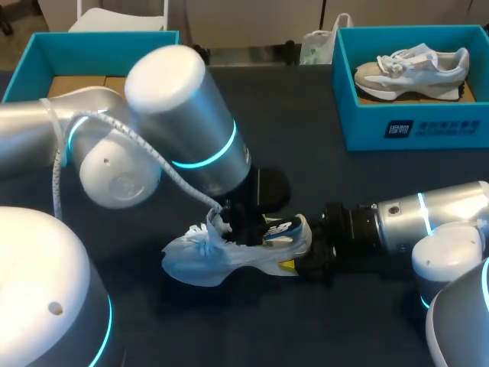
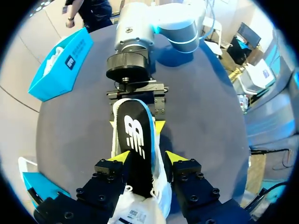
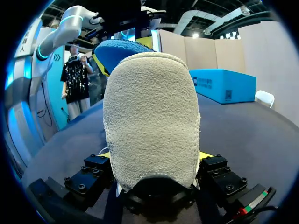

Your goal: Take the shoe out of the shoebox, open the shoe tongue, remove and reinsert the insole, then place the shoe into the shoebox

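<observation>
Though hidden overhead — insole (image 2: 136, 140), left tool (image 2: 147, 158)

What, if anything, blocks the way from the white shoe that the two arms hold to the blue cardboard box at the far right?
Nothing visible does. Only bare dark table lies between the white sneaker and the blue box. That box is open on top, but it already holds another pale sneaker.

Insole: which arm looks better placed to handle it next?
Left. The left gripper holds the insole; the right gripper is shut on the shoe at its heel, steadying it.
</observation>
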Action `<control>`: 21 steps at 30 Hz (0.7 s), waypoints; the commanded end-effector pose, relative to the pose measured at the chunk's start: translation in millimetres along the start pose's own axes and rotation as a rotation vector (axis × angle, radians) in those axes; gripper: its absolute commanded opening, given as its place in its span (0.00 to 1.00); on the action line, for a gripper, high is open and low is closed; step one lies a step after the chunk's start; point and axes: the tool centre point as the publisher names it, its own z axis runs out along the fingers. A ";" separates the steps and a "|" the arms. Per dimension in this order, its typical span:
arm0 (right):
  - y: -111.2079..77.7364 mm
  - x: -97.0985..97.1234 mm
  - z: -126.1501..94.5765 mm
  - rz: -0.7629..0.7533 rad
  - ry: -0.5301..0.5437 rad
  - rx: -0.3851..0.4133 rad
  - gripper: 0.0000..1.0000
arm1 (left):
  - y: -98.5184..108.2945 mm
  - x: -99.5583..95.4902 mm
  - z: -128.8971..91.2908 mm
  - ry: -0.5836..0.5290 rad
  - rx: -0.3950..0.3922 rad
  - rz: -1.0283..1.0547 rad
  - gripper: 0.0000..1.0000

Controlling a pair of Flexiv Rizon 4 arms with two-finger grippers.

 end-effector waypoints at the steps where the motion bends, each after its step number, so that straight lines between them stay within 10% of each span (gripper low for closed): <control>1: 0.1 0.8 0.9 0.000 0.000 0.003 0.00 | -3.8 3.1 8.1 -0.071 -0.001 -0.014 0.47; 21: 0.1 0.8 0.9 0.000 0.000 0.003 0.00 | -17.4 -2.2 26.6 -0.226 -0.016 -0.068 0.38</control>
